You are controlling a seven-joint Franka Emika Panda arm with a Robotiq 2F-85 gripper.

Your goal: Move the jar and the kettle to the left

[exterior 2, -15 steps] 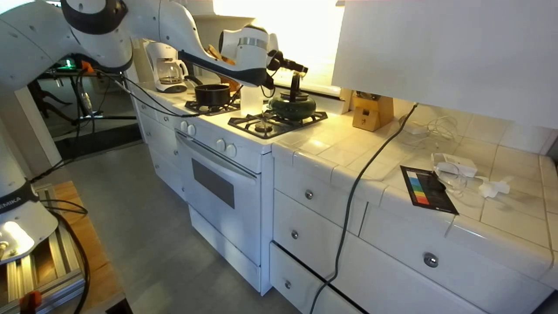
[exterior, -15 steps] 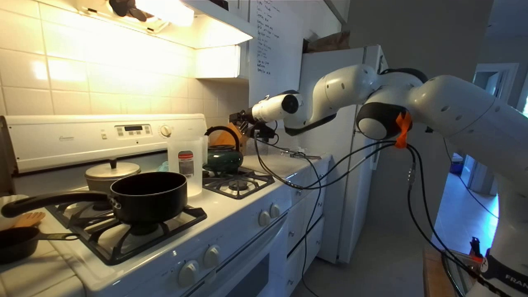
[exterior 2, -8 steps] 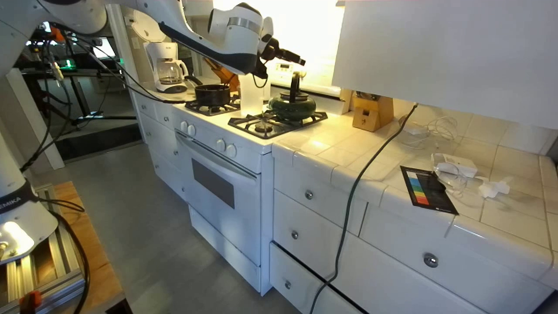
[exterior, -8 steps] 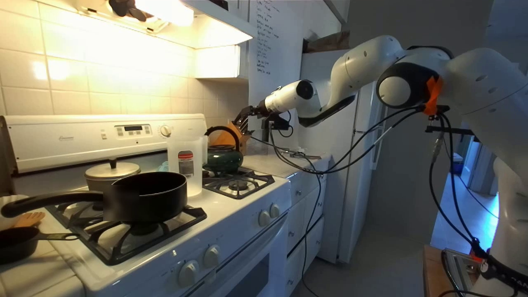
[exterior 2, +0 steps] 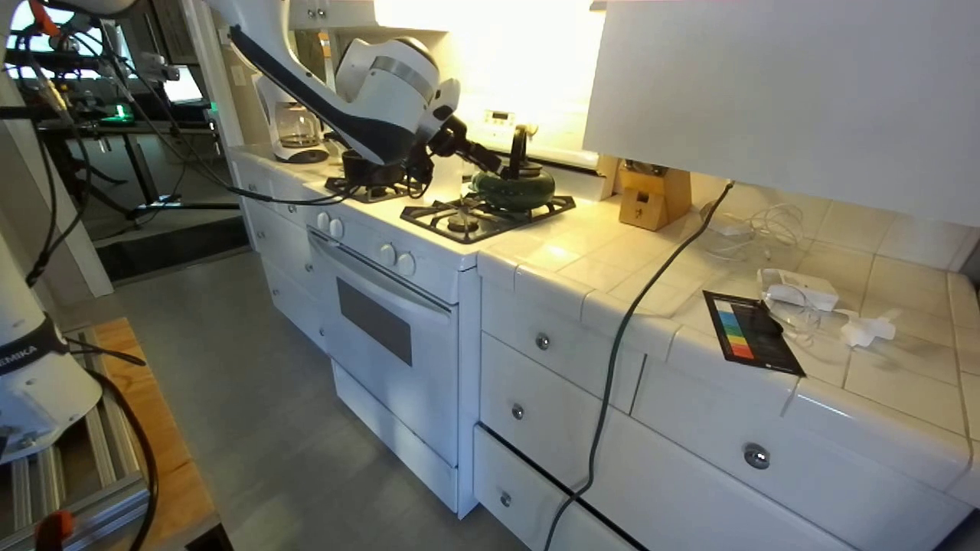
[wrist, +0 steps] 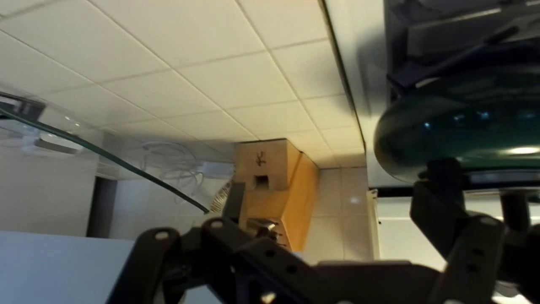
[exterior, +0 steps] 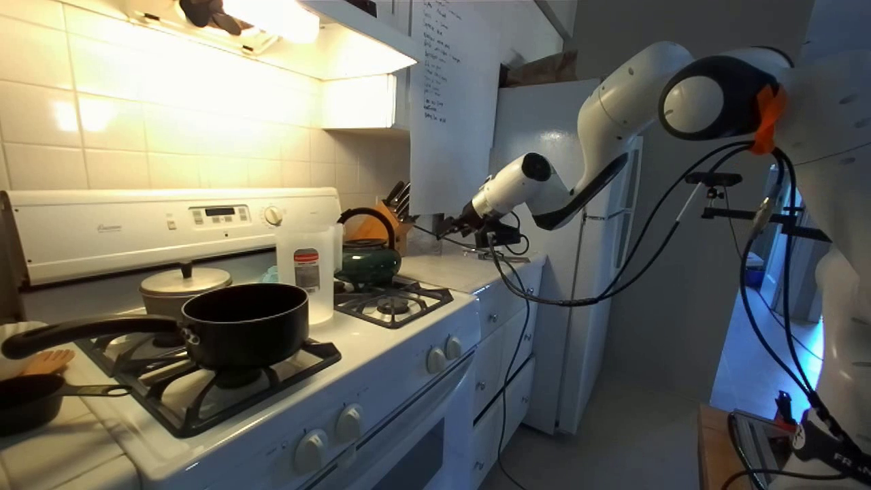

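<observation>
since the earlier frame my gripper [wrist: 337,190] has come down and backed off from over the kettle [exterior 2: 521,190], while that kettle and the jar [exterior: 305,275] stand where they were. i see it spread wide in the wrist view with nothing held; one finger [wrist: 441,211] overlaps the kettle there, and i can't tell whether they touch. the kettle sits upright towards the back of one of the two burner grates [exterior 2: 505,227]; the jar, with its red-topped label [exterior: 306,258], stands upright between the grates, just beside the kettle, contact unclear. i'd judge the kettle stiff and fairly heavy, more so with water in it, which i can't see. its glossy green body would likely slip, so i'd take the black arched handle [exterior 2: 521,144] at the top and lift it level. the jar looks like thin frosted plastic: light, a little springy, hard to break but easy to tip, so i'd pinch it gently round the body, low enough that it won't swing. counting what shows, i make it one kettle, one jar, one black saucepan [exterior: 246,333], one lidded pot [exterior: 178,289], one small pan [exterior: 28,405], one knife block [exterior 2: 654,197], one coffee maker [exterior 2: 295,128] and four front knobs [exterior: 350,423].
</observation>
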